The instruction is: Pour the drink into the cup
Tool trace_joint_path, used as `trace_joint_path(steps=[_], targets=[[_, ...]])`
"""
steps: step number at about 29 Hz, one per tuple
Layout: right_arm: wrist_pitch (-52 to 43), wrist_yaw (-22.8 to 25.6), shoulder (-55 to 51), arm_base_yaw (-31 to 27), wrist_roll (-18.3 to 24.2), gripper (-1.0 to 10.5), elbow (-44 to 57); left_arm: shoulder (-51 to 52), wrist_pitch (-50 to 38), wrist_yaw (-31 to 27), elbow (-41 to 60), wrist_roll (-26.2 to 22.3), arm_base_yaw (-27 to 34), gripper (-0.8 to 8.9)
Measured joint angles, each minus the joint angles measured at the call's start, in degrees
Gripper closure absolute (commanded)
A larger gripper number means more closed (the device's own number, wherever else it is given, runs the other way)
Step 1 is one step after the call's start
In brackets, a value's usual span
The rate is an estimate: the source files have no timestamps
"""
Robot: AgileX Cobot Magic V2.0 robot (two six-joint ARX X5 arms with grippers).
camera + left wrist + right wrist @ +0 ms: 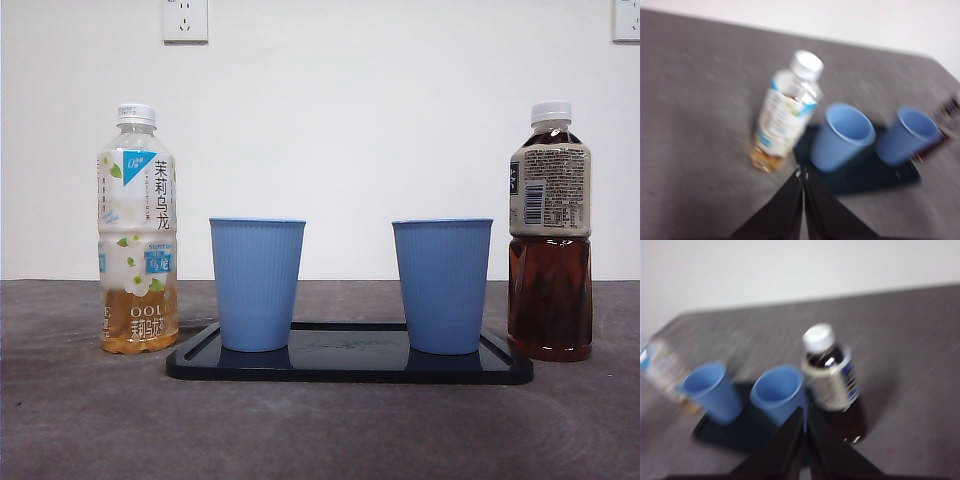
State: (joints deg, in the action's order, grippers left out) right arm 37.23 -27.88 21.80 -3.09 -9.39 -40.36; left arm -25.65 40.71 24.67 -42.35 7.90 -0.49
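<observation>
Two blue ribbed cups, one on the left (257,283) and one on the right (441,284), stand upright on a black tray (350,366). A pale tea bottle (138,230) with a white cap and little liquid stands left of the tray. A dark tea bottle (549,232), over half full, stands right of it. My left gripper (803,175) is shut and empty, hovering short of the pale bottle (785,115). My right gripper (804,412) is shut and empty, near the dark bottle (833,380) and the nearest cup (778,392). Neither arm shows in the front view.
The grey table (90,420) runs to a white wall with two sockets (185,20) high up. Bare tabletop lies in front of the tray and outside both bottles.
</observation>
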Motion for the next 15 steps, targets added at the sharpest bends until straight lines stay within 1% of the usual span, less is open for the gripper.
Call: trace_joint_path(steps=[3,7,11,14,15], targets=[[5.33,-3.34,3.50,0.39,2.67,9.4,-2.56,-3.45,4.26,4.50,-2.16,-3.28,-0.22,8.05],[12.94,-4.96,6.88,2.82,5.25,9.4,-4.72,-6.54,8.50,8.72,-3.13,-6.60,-2.01,8.05],[19.21,-4.98,8.94,5.46,7.78,9.4,-5.42,-7.67,11.50,9.64,-3.13,-8.59,-3.93,8.05],[20.11,-4.98,9.35,7.28,8.83,9.4,-5.42,-7.65,11.54,9.73,-3.13,-9.14,-4.81,8.04],[20.11,-4.98,9.35,7.56,9.07,9.4,-5.42,-7.65,11.41,9.73,-3.13,-9.29,-4.94,7.82]])
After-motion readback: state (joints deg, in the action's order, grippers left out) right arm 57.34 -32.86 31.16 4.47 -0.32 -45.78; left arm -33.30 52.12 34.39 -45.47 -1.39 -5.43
